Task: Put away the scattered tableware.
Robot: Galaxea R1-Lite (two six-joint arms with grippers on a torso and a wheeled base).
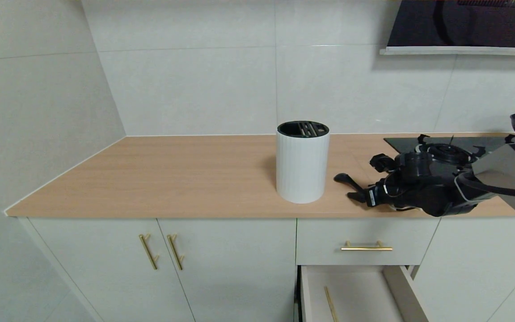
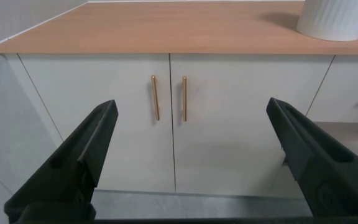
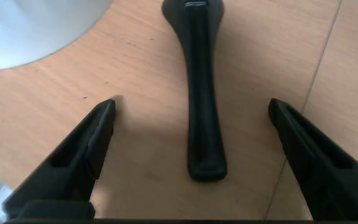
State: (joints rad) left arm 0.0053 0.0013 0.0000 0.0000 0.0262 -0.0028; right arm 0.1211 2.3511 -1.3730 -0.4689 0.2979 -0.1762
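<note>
Right of the frame's middle, on the tabletop (image 1: pixel 172 174), my right hand (image 3: pixel 191 109) is spread wide, not gripping, either side of a black handle (image 3: pixel 202 143) near the white holder (image 1: pixel 302 165). I can't see the handle's other end; it is cut off. My left hand (image 2: pixel 191 106) is spread wide too, in front of cupboard doors (image 2: pixel 169 118).

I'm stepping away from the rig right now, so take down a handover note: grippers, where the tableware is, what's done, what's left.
Left gripper: open, empty, low in front of the cabinet doors.
Right gripper: open, low over the countertop, fingers either side of the black utensil, not closed on it.
Things: the black utensil lies flat on the countertop, right of the white holder. The drawer below is open.
Done: nothing sticks out of the holder; the utensil is not grasped yet.
Left: probably close on the utensil, lift it and put it away.
</note>
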